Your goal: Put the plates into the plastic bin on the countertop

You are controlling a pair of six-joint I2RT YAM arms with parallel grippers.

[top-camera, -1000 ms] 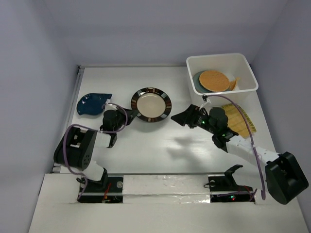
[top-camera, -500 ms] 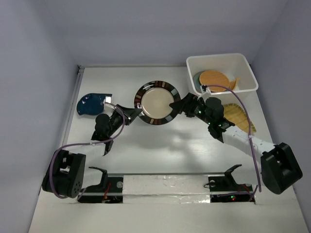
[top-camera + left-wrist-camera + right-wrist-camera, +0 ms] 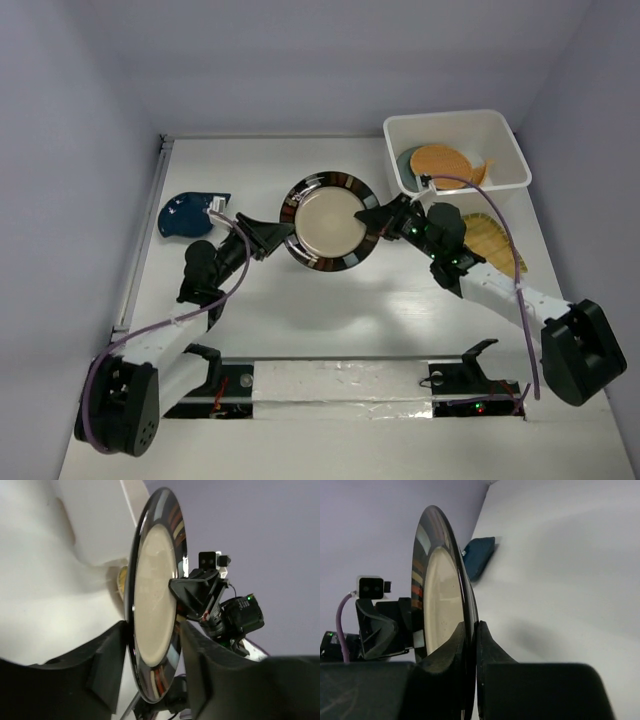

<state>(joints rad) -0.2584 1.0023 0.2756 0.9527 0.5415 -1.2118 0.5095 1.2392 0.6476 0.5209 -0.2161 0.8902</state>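
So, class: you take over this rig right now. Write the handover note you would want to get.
Left gripper: open, jaws on either side of the brown plate's rim.
Right gripper: shut on the opposite rim; the plate is lifted off the countertop.
Done: the bin holds a round bamboo plate, a grey-teal plate under it and another bamboo piece.
Left: the brown plate, the blue plate and the fan plate.
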